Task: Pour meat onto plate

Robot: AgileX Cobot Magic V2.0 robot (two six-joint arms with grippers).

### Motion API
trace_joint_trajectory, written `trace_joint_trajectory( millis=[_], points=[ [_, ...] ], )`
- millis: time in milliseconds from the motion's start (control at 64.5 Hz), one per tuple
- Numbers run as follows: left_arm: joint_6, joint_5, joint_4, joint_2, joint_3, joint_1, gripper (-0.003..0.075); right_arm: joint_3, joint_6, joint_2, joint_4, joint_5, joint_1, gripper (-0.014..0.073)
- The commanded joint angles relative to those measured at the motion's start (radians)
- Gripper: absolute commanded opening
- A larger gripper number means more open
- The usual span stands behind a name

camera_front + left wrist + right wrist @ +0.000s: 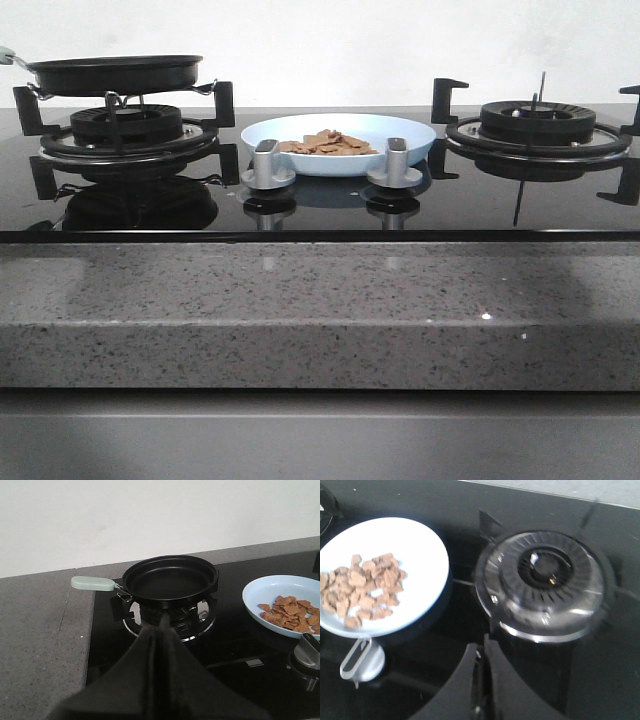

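The gas hob carries the empty frying pan on its left burner. Beside it, toward the centre, the plate already holds the meat. Left gripper and right gripper are both closed, empty, apart from everything.

Meat lies on the plate, right of the pan.

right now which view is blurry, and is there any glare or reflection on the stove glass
Right wrist view: soft and smeared, the right burner and meat lack crisp edges. Front view: sharp, the glossy cooktop mirrors the two knobs and burner grates. Left wrist view: sharp, light glints off the ring under the frying pan.
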Motion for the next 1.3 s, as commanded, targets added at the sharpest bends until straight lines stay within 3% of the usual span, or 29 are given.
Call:
trace_joint_trajectory(
  millis=[0,248,419,1287],
  points=[
    [-0.008,-0.071,-0.023,0.003,-0.029,-0.009,-0.002,0.12,-0.015,-0.157,-0.011,-0.167,-0.002,-0.006],
    [-0.008,-0.071,-0.023,0.003,-0.027,-0.009,-0.002,0.5,-0.015,-0.541,-0.011,-0.325,-0.002,-0.006],
    [-0.008,-0.07,-0.023,0.003,-0.027,-0.009,-0.002,0.629,-0.015,-0.706,-0.011,-0.353,-0.002,-0.006],
    [-0.008,-0.07,-0.026,0.003,-0.027,-0.009,-0.002,0.64,-0.015,-0.74,-0.01,-0.362,-0.002,-0.006]
  ],
)
